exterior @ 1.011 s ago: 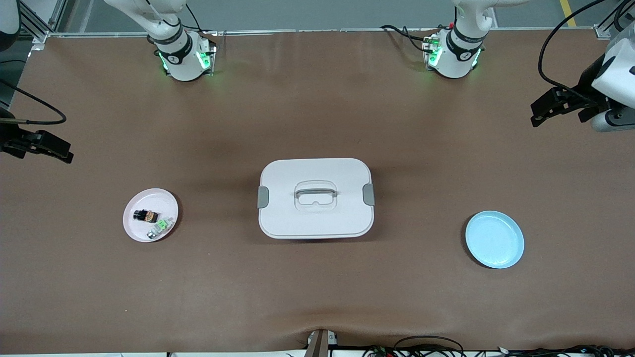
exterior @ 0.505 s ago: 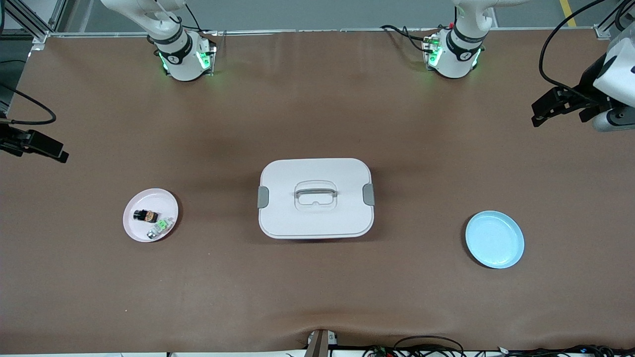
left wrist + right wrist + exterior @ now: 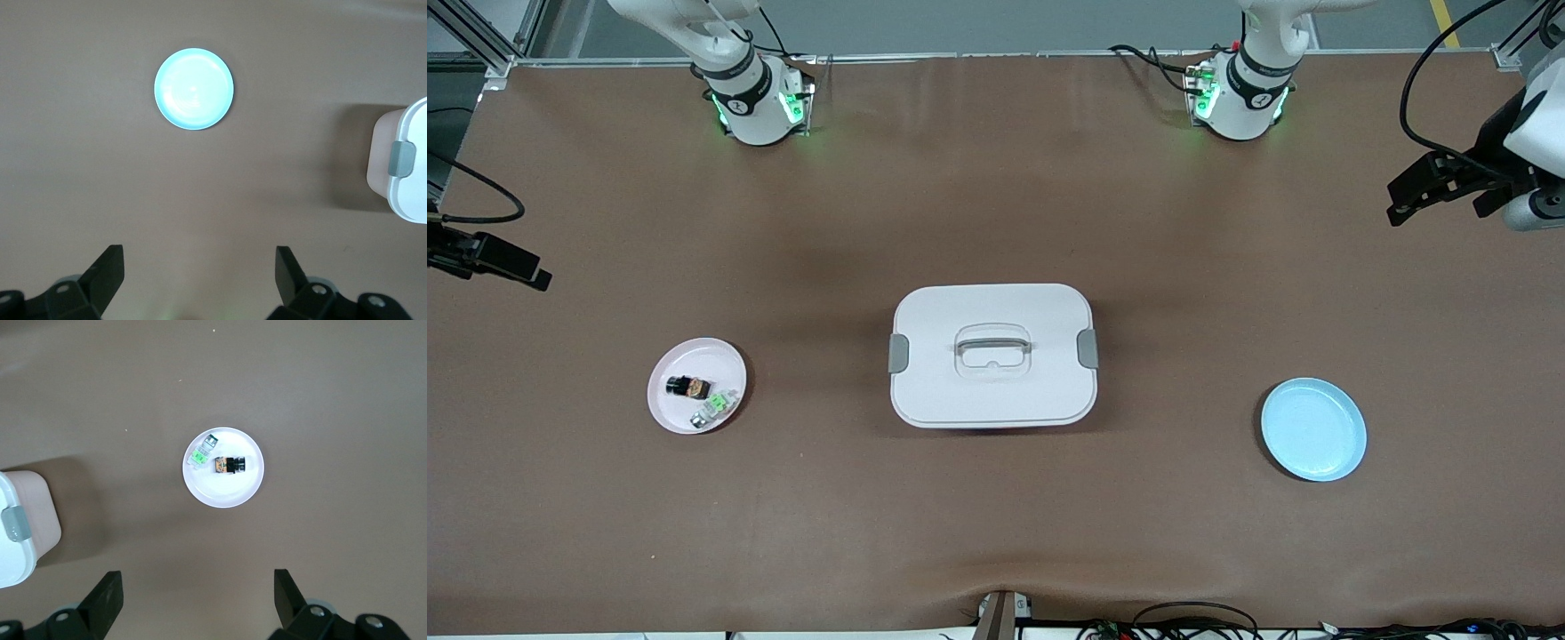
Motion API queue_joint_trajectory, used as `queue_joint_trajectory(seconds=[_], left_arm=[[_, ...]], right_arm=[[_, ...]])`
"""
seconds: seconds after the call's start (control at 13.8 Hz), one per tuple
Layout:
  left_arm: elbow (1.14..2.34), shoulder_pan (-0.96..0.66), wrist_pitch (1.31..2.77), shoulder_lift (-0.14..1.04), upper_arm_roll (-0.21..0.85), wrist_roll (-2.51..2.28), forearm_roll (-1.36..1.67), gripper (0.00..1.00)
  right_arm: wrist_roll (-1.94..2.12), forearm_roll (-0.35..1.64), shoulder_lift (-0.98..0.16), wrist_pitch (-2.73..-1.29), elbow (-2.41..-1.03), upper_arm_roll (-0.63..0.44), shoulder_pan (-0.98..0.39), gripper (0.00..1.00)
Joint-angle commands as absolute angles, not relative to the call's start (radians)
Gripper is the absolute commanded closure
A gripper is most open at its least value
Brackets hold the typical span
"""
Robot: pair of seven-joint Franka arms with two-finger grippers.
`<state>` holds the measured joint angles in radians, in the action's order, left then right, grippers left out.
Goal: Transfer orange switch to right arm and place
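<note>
Left end effector (image 3: 1414, 191) risen slightly; right end effector (image 3: 511, 267) steady; both spread wide, empty. Orange switch (image 3: 687, 387) on pink plate (image 3: 725, 356).

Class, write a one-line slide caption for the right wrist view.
Open right gripper high above pink plate holding orange switch and green-and-white component.

Both tools (image 3: 197, 280) (image 3: 193, 600) open, aloft.

I see a brown worktop (image 3: 996, 204) with three things resting on it. A white lidded box (image 3: 993, 356) sits mid-worktop, with a pink plate (image 3: 680, 411) toward the right arm's end and a light blue plate (image 3: 1313, 429) toward the left arm's end.
</note>
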<state>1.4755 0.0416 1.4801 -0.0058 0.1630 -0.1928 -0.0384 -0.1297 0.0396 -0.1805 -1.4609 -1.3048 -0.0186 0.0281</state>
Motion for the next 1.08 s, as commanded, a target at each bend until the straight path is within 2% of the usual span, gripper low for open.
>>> queue_joint_trajectory(seconds=[0.0, 1.01], left_arm=[[1.470, 0.046, 1.470, -0.015, 0.161, -0.178, -0.025, 0.00], [1.470, 0.048, 1.463, -0.015, 0.161, -0.176, -0.025, 0.00]], right_arm=[[-0.130, 0.045, -0.140, -1.457, -1.339, 0.078, 0.112, 0.00], [-0.130, 0.046, -0.137, -1.459, -1.351, 0.084, 0.121, 0.00]])
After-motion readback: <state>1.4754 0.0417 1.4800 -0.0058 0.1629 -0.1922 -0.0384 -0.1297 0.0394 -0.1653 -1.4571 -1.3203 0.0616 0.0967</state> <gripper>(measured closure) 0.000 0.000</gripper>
